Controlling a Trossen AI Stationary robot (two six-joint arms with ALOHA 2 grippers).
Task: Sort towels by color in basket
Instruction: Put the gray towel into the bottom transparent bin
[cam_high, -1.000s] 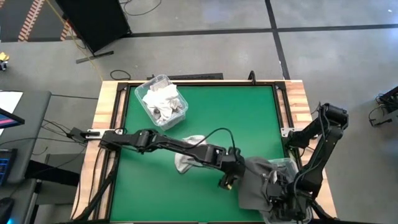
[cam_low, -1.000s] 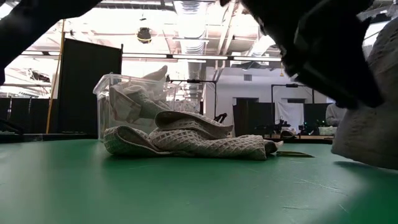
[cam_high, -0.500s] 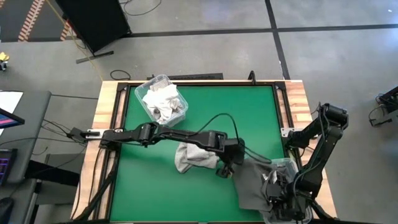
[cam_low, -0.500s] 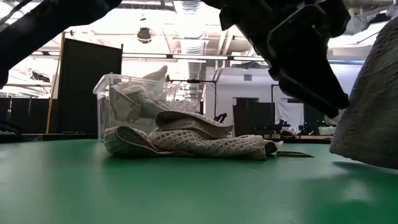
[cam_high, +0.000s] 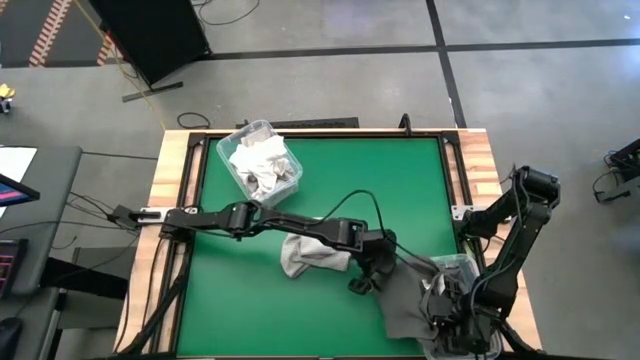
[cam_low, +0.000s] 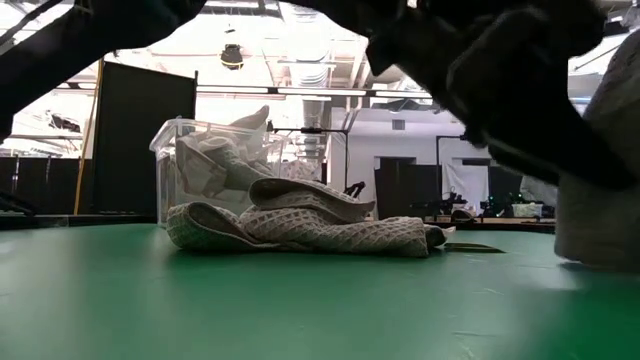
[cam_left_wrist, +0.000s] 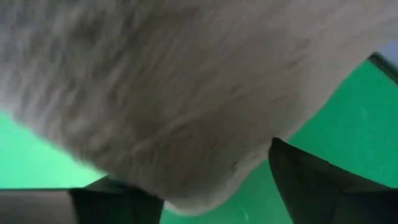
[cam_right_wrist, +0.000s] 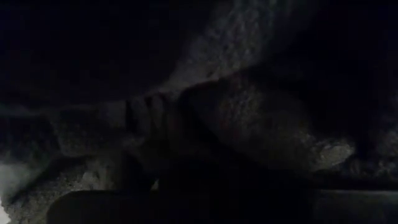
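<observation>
A grey towel (cam_high: 405, 305) is draped over the clear basket (cam_high: 463, 267) at the table's near right corner and spills onto the green mat. My left gripper (cam_high: 360, 283) is open beside that towel's left edge. In the left wrist view a rounded towel edge (cam_left_wrist: 193, 193) hangs between its spread fingers. A pale waffle-weave towel (cam_high: 303, 255) lies crumpled on the mat under my left forearm. White towels fill a second clear basket (cam_high: 258, 160) at the far left. My right gripper (cam_high: 450, 320) sits down in the near right basket among cloth. My left gripper has its fingers (cam_left_wrist: 311, 186) on either side of the grey towel's edge; whether they touch the cloth I cannot tell.
Bare green mat (cam_high: 400, 190) stretches across the far right and near left of the table. Wooden side rails (cam_high: 170, 180) border the mat. In the low view the waffle towel (cam_low: 300, 225) lies in front of the far basket (cam_low: 200, 160).
My left gripper has moved a little toward the far edge and then back down beside the grey towel, turning at the wrist. The towel's hanging left edge has drawn slightly toward the right. The waffle towel has stayed put.
</observation>
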